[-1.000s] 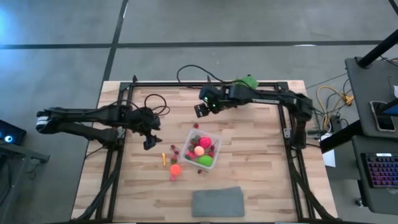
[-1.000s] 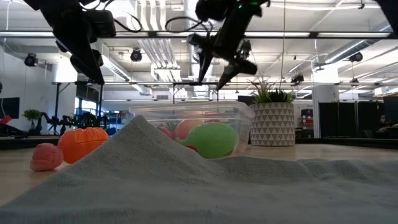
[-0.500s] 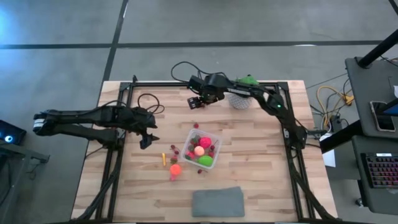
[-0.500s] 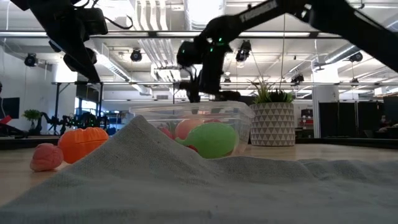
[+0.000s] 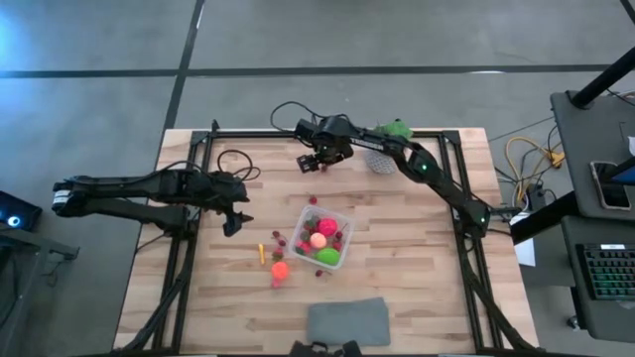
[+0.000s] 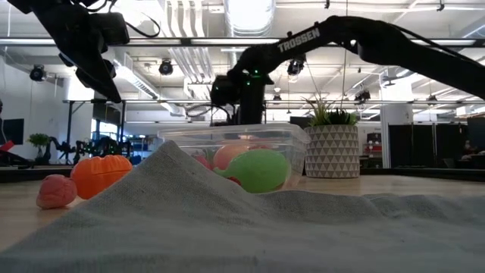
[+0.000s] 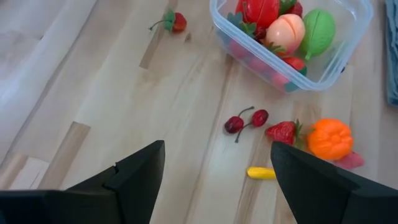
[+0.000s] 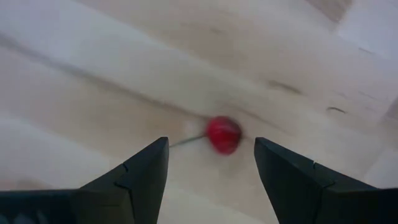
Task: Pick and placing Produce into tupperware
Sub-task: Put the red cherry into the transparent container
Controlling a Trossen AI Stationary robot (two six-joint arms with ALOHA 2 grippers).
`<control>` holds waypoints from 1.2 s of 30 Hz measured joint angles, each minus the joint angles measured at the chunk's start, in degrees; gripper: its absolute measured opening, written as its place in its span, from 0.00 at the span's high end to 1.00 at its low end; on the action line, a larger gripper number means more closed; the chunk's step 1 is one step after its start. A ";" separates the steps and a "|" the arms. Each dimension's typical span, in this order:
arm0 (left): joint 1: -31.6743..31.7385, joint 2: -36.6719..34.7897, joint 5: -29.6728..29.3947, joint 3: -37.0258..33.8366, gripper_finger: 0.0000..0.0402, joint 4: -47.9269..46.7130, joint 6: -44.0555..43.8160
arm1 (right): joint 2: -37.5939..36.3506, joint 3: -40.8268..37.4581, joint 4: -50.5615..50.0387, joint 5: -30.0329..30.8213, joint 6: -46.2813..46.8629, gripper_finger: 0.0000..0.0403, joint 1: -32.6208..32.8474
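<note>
The clear tupperware (image 5: 320, 236) stands mid-table with several toy produce pieces in it. Beside its left side lie an orange piece (image 7: 329, 138), a strawberry (image 7: 283, 132), a pair of cherries (image 7: 245, 120) and a yellow piece (image 7: 261, 173). A red berry with a stem (image 8: 222, 134) lies on the wood beyond the tub's far side. My right gripper (image 8: 211, 146) hangs open above this berry, pointing down, one finger on either side of it, touching nothing. My left gripper (image 5: 233, 220) waits open, left of the tub, above the table.
A flat grey cloth (image 5: 347, 321) lies near the table's front edge and fills the foreground of the low view. A potted green plant (image 5: 387, 149) stands at the far edge, right of my right gripper. Cables (image 5: 248, 164) trail over the far left of the table.
My right gripper has gone down and toward the table's left, stretching out past the tub's far side, and has tipped until it points straight down over the red berry. It has stayed open.
</note>
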 joint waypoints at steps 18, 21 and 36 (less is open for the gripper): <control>0.02 0.63 -0.45 -0.11 0.31 0.76 -0.04 | 0.93 -2.42 0.37 -0.61 2.01 0.48 -1.96; 0.00 0.66 -0.45 -0.11 0.31 0.91 -0.02 | 0.93 -2.40 0.98 -1.24 2.68 0.50 -2.32; 0.00 0.88 -0.43 -0.11 0.31 0.90 -0.06 | 0.93 -2.40 0.73 -3.43 2.67 0.69 -2.47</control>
